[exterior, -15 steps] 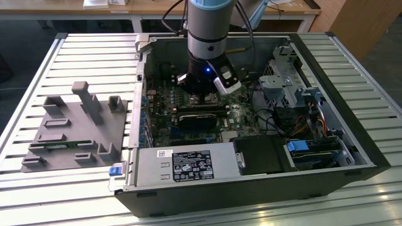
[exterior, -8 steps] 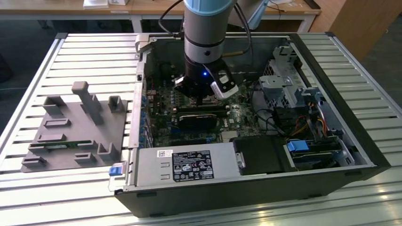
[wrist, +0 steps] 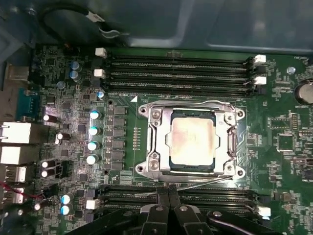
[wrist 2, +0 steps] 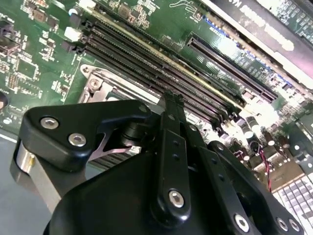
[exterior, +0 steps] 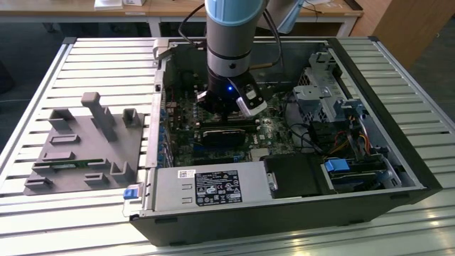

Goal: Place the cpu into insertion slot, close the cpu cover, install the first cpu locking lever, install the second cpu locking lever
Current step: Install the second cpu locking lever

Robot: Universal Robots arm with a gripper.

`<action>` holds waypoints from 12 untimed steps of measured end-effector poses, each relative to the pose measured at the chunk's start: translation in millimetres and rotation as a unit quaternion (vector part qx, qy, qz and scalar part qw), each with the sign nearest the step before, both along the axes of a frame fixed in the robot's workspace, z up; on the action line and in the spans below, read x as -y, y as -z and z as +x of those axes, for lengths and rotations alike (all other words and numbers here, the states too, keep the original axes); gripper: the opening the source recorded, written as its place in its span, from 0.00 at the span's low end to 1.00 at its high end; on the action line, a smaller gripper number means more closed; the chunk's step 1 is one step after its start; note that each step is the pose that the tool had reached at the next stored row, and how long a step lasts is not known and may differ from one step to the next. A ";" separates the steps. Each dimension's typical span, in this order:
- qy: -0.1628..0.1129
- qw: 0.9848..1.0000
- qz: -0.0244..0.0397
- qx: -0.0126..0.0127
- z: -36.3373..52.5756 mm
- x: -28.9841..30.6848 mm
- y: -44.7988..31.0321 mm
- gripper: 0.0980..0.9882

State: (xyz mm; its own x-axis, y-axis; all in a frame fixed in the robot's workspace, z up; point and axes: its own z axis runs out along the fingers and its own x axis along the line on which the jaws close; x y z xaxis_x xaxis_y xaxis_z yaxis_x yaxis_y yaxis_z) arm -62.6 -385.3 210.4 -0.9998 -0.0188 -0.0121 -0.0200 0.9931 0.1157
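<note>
The cpu (wrist: 191,141) lay flat, face up, square in the insertion slot (wrist: 191,169) beneath the closed cpu cover (wrist: 155,142). 4 long memory slots (wrist: 176,73) ran along one side. The gripper (wrist: 168,196) hovered beside the cover, fingers pressed together on nothing.

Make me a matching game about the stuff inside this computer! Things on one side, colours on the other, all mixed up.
Things:
1. square flat metal cpu
2. circuit board
3. long narrow memory slots
4. robot gripper
5. small plastic clip outside the case

Colours:
A. green
B. blue
C. pale silvery-tan
D. black

Pairs: 1-C, 2-A, 3-D, 4-D, 5-B
</note>
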 end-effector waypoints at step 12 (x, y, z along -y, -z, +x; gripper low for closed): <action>0.000 1.000 0.015 0.000 -6.7 7.6 6.5 0.01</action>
